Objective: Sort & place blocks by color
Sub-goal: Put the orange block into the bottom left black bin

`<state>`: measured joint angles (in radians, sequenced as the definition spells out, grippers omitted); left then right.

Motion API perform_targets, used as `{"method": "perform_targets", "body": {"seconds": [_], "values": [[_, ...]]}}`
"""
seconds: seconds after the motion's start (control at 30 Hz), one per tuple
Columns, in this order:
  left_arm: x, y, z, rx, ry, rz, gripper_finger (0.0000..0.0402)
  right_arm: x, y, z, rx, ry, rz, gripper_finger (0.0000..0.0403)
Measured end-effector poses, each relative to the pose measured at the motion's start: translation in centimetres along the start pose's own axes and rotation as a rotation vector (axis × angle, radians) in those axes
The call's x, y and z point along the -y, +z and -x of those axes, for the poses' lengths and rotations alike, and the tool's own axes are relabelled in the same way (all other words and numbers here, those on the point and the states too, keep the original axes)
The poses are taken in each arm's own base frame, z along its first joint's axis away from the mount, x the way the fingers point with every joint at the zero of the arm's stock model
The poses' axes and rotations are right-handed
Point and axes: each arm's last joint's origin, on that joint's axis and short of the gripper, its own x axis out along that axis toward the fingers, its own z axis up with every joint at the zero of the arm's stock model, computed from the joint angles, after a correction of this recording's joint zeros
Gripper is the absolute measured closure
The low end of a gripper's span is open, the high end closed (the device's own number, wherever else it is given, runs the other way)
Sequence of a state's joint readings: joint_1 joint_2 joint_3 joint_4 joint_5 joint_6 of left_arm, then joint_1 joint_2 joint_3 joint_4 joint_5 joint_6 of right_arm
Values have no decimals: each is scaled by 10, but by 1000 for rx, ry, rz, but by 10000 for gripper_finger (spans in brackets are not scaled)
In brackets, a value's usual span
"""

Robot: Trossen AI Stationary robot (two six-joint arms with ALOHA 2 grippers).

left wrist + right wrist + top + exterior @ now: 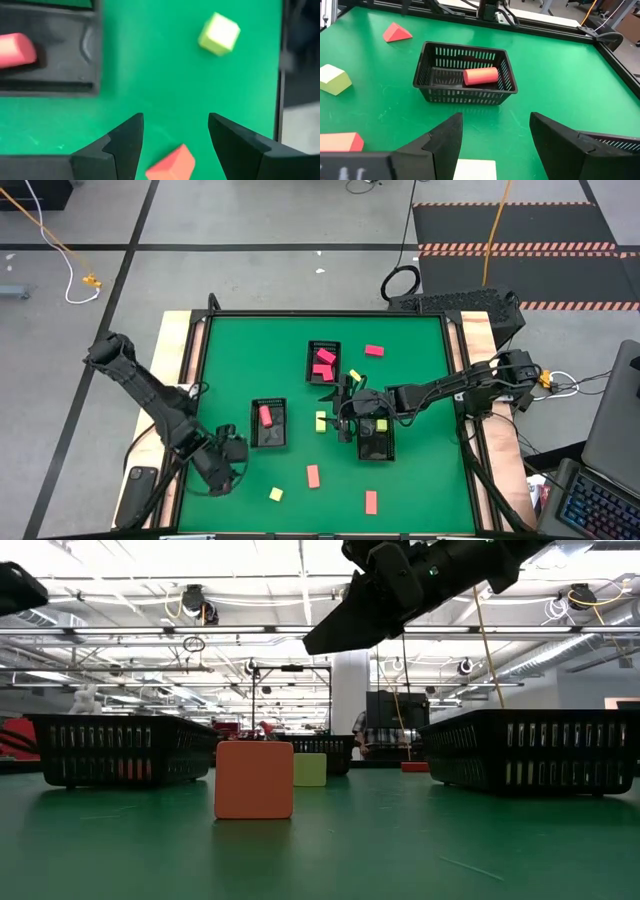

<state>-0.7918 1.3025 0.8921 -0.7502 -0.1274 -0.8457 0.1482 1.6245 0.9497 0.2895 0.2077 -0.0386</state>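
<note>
Between the trays my right gripper [345, 423] hangs open, holding nothing, over a yellow block [474, 169], and if I drop crooked a finger could knock it away, while my left gripper [238, 455] waits open too.

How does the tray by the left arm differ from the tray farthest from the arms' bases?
Contents: the left tray holds one pink-red block, a round one lying on its side; the far tray holds several pink-red blocks.
Place: the left tray sits near the table's middle, the far tray closer to the back edge.
Shared: both are black, slotted and rectangular, and hold only pink-red.
</note>
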Motion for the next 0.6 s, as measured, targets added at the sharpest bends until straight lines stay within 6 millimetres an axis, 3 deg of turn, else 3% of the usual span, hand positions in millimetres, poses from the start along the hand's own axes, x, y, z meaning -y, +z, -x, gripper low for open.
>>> {"method": "perform_targets", "body": {"seconds": [0.33, 0.6], "values": [[17, -25, -20, -144, -13, -378, 179, 0, 0, 0, -3, 1, 0, 179], [21, -34, -47, -309, -40, -483, 179, 0, 0, 0, -3, 1, 0, 179]]}}
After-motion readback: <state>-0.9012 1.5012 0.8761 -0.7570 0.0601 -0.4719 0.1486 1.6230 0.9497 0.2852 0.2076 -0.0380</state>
